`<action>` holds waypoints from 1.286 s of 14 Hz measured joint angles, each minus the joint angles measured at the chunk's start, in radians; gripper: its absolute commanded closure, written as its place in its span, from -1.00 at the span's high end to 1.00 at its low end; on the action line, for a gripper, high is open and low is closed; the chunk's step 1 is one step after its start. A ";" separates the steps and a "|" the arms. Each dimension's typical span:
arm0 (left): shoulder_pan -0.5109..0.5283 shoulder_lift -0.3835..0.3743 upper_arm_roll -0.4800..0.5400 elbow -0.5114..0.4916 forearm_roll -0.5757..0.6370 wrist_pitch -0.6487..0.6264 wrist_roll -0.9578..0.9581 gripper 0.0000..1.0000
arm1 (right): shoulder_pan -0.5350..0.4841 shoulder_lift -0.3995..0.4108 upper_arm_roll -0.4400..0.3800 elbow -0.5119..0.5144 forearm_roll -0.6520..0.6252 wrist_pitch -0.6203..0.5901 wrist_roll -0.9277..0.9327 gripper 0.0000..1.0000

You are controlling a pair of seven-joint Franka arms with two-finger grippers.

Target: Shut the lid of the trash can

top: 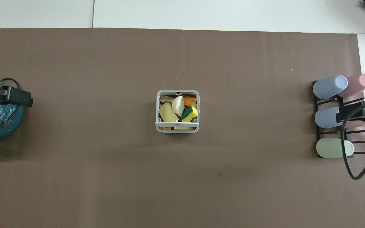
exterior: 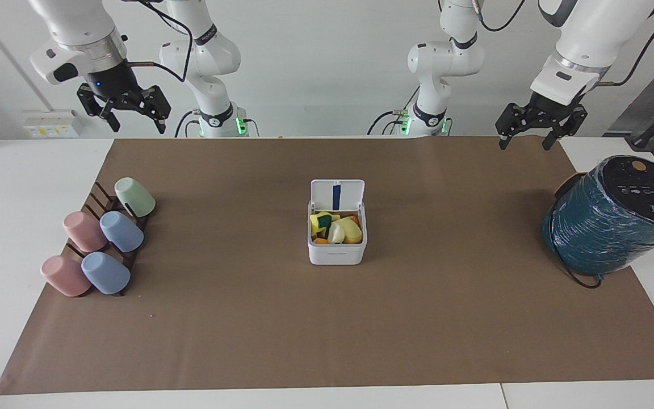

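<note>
Your trash can (exterior: 337, 244) sits mid-table with the lid (exterior: 337, 195) upright at its 12 o'clock edge, so bring either empty, spread-fingered gripper, left gripper (exterior: 523, 139) or right gripper (exterior: 132, 118) (both high, well apart from it), over to tip it gently toward 6 o'clock.

Bright, even lighting; soft shadows

The trash can (exterior: 336, 253) looks like smooth white plastic with a slight sheen, as does its raised lid (exterior: 337, 195). Matt brown paper (exterior: 327, 324) covers the smooth white bench (exterior: 15, 187). The cups (exterior: 121, 232) have a matt pastel finish. Glossy, crinkled teal film wraps the large cylinder (exterior: 599, 227)
</note>
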 measured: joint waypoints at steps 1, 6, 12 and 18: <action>-0.002 0.000 -0.005 0.000 -0.001 0.000 0.000 1.00 | 0.000 0.000 0.000 0.000 0.000 0.000 0.000 1.00; -0.126 -0.001 -0.024 -0.005 -0.006 0.019 -0.038 1.00 | 0.000 0.000 0.000 0.000 0.000 0.000 0.000 1.00; -0.381 -0.073 -0.035 -0.199 -0.006 0.204 -0.274 1.00 | 0.000 0.000 0.000 0.000 0.000 0.000 0.000 1.00; -0.536 -0.117 -0.035 -0.346 -0.006 0.351 -0.445 0.95 | 0.000 0.000 0.000 0.000 0.000 0.007 0.000 1.00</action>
